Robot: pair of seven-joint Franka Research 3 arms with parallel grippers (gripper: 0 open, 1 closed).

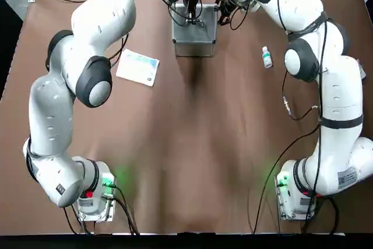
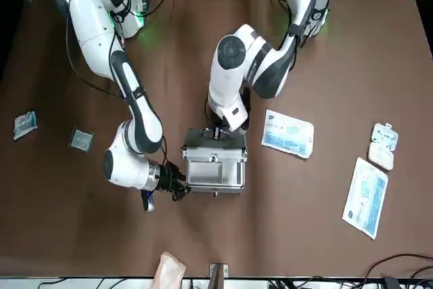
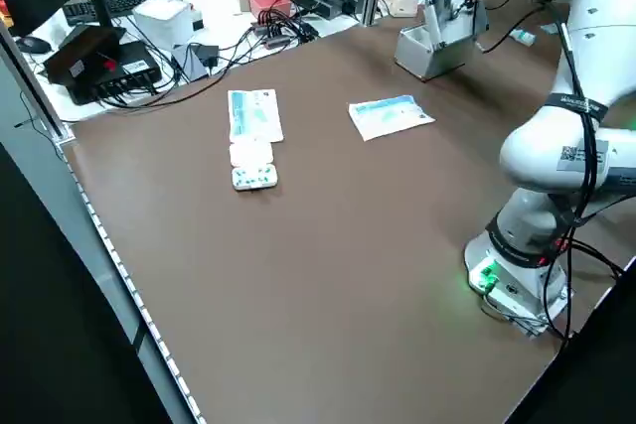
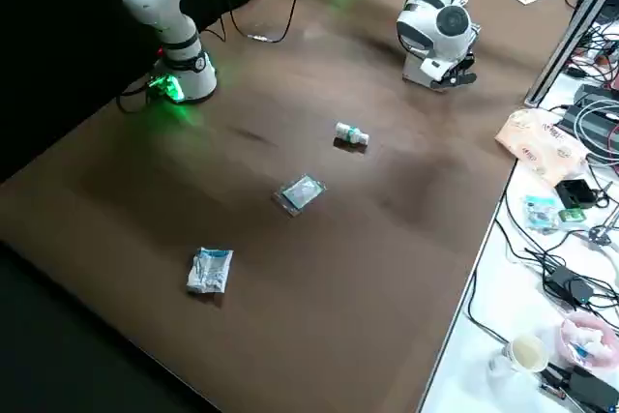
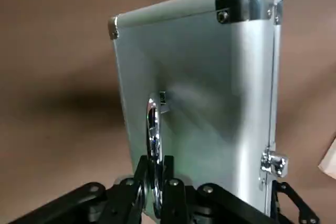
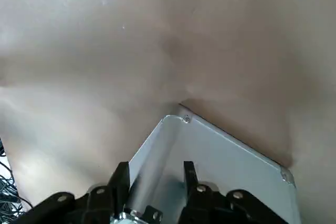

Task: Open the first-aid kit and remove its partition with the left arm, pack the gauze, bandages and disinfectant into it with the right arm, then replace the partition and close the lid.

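The silver first-aid kit [image 1: 194, 33] stands at the table's far edge, its lid [image 5: 210, 93] partly raised. My left gripper [image 5: 156, 182] reaches from above and is shut on the wire handle [image 5: 153, 129] on the lid. My right gripper [image 6: 155, 182] comes in from the kit's right side, its fingers clamped across a corner edge of the case [image 6: 220, 156]. The disinfectant [image 1: 267, 58] lies on its side right of the kit. Two small packets [image 4: 302, 192] [image 4: 210, 270], gauze or bandages, lie farther right. The partition is out of view.
A flat blue-white pack [image 1: 138, 67] lies left of the kit. Farther left lie another flat pack [image 2: 365, 197] and a small white blister piece [image 2: 382, 145]. A tissue pack [image 2: 169, 272] and cables crowd the bench beyond the far edge.
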